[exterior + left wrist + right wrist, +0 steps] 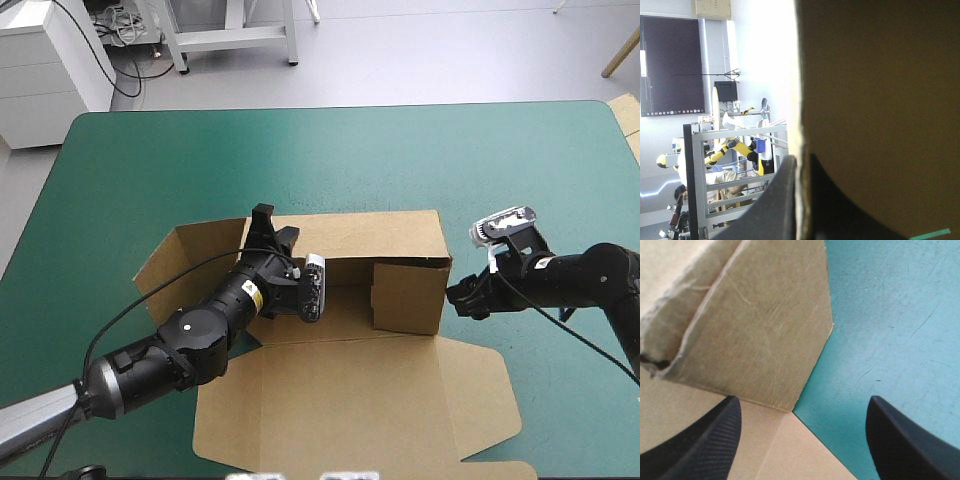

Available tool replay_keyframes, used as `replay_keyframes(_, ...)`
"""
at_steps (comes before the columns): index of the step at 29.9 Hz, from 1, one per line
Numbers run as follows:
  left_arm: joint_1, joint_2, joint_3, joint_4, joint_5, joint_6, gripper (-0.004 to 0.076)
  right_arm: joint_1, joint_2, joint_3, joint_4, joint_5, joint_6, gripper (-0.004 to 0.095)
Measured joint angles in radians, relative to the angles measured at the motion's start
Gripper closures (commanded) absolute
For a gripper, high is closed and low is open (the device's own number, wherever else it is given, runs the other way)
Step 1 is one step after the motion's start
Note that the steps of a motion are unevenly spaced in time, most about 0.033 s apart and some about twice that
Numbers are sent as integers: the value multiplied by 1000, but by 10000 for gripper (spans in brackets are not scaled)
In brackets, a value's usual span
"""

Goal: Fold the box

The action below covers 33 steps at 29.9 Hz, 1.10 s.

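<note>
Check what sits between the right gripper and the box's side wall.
Nothing. The high view shows the right gripper close beside the box; the right wrist view shows only the box's own board and bare teal-green cover between its open fingers.

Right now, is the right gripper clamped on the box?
No: in the right wrist view the right gripper stands open, fingers wide apart, with the brown box wall ahead of them, ungripped.

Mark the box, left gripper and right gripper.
box (pixel 360 400): high view, on the flat near flap.
left gripper (pixel 275 228): high view, between fingertips at the back wall.
right gripper (pixel 463 300): high view, between fingertips beside the box's right wall.
</note>
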Motion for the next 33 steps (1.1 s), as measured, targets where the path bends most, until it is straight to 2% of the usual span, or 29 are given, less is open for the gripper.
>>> replay_keyframes(11,0,0,0,1,-1,-3,731,42,0,17,39,-5,-29,263)
replay_keyframes(18,0,0,0,1,-1,-3,731,76,0,135,135,-128,-172,263)
replay_keyframes(24,0,0,0,1,-1,-3,731,140,0,150,165,-214,-202,266)
replay_keyframes(29,0,0,0,1,-1,-3,731,200,0,156,163,-306,-204,371)
replay_keyframes(33,0,0,0,1,5,-3,731,222,0,160,143,-351,-204,557)
